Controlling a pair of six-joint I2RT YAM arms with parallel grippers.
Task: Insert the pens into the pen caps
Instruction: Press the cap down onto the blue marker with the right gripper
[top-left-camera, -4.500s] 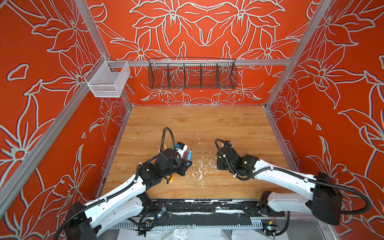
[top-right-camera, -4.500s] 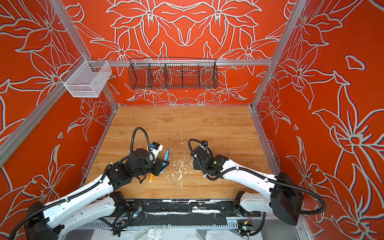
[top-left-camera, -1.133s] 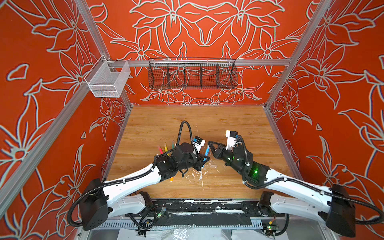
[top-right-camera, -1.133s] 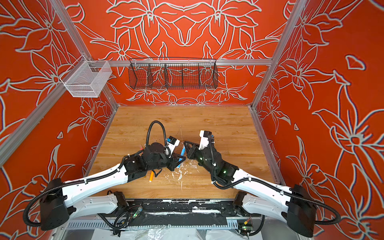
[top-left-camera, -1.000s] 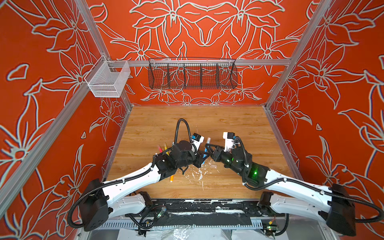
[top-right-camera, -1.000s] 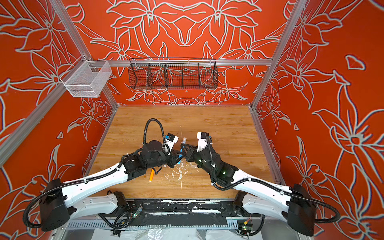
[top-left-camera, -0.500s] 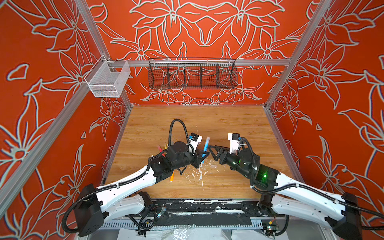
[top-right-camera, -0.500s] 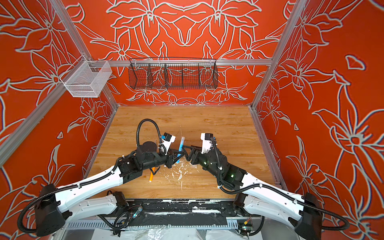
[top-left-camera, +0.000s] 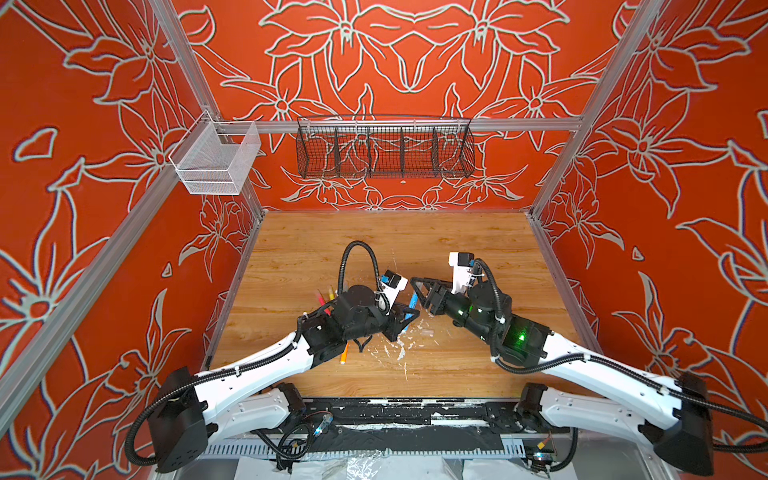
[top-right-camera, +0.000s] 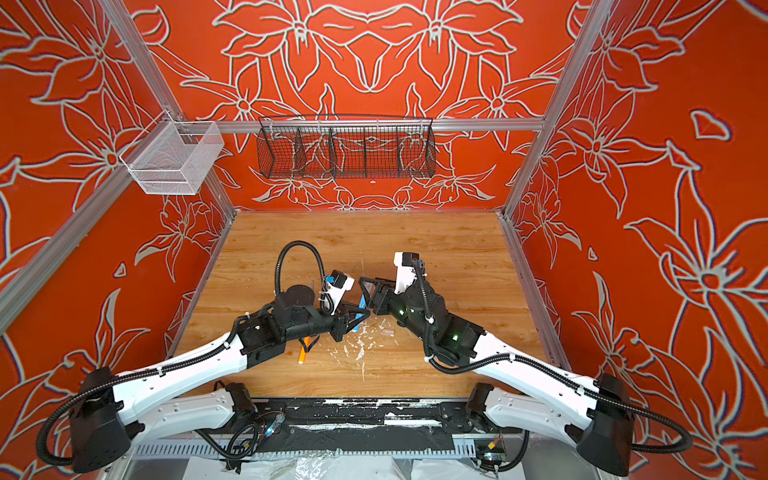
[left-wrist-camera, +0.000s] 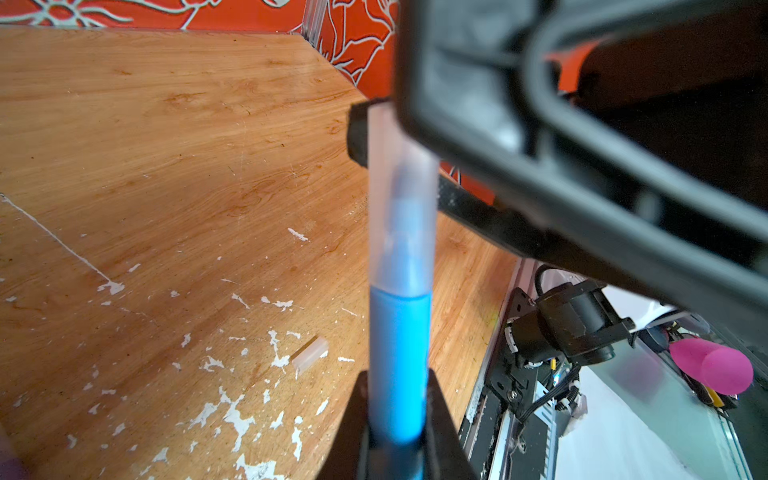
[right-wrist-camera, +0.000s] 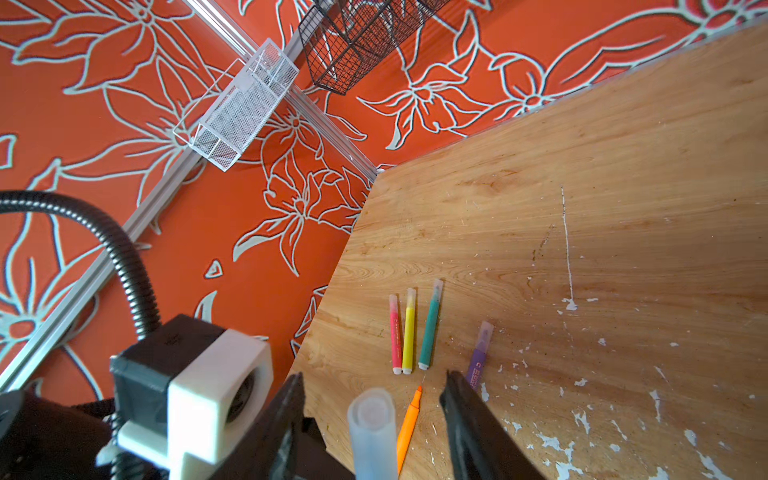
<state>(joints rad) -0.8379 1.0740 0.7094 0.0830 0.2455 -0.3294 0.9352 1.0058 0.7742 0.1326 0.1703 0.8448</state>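
My left gripper (left-wrist-camera: 397, 415) is clamped on the barrel of the blue pen (left-wrist-camera: 399, 365) and holds it clear of the table (left-wrist-camera: 145, 145). A clear cap (left-wrist-camera: 401, 199) sits over the pen's tip. Its lip meets the blue barrel, so I judge it seated. My right gripper (right-wrist-camera: 374, 378) is slack: its jaws stand apart with a gap on each side of the capped end, touching nothing.

My next move turns on the line-up. The pen's long axis runs from the left gripper straight into the right gripper's gap, capped end toward the right arm. I would back the right arm off along that axis rather than sideways, or a finger could knock the cap.

4 pens lie on the table and look capped. The red-pink pen (right-wrist-camera: 395, 332), yellow pen (right-wrist-camera: 408, 332) and green pen (right-wrist-camera: 430, 328) are side by side, with the purple pen (right-wrist-camera: 480, 353) a little apart. 1 orange pen (top-left-camera: 344, 355) lies bare-tipped under the left arm, nearer that gripper. 1 loose cap (top-left-camera: 427, 332) lies nearer the right arm. I reckon those 2 are the last pair.
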